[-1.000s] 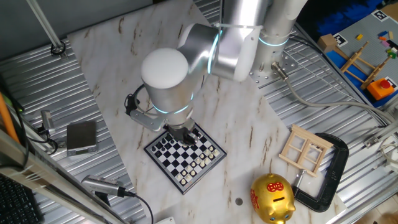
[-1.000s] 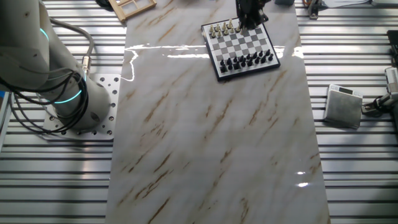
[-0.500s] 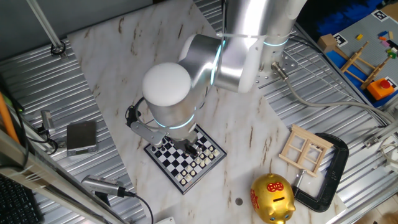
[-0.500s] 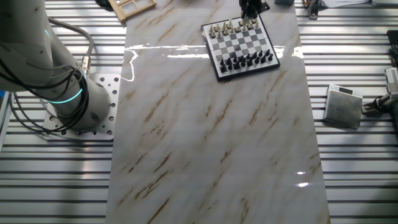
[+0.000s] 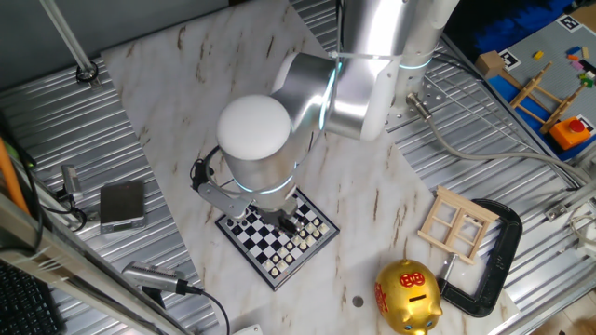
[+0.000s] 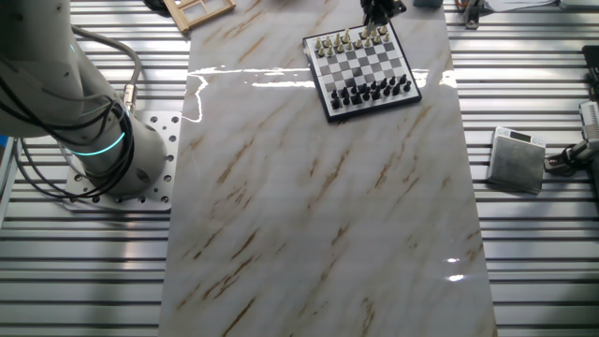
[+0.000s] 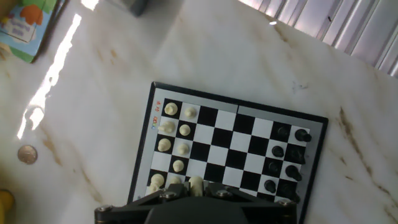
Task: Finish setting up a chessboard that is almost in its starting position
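Compared with half a second earlier, almost nothing had changed: the fingers (image 6: 379, 11) still hovered over the cream-piece edge of the chessboard (image 6: 362, 67), which lay directly below them on the marble counter (image 6: 318, 215). Whether they were open or gripping a piece could not be told. A golden piggy bank (image 5: 407, 296) and a wooden lattice (image 5: 458, 223) sat well off to one side, and the arm's bulk (image 5: 270, 140) hid part of the board.

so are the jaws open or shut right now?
Cannot tell. In the hand view the gripper shows only as a dark housing at the chessboard's near edge; fingertips unclear.
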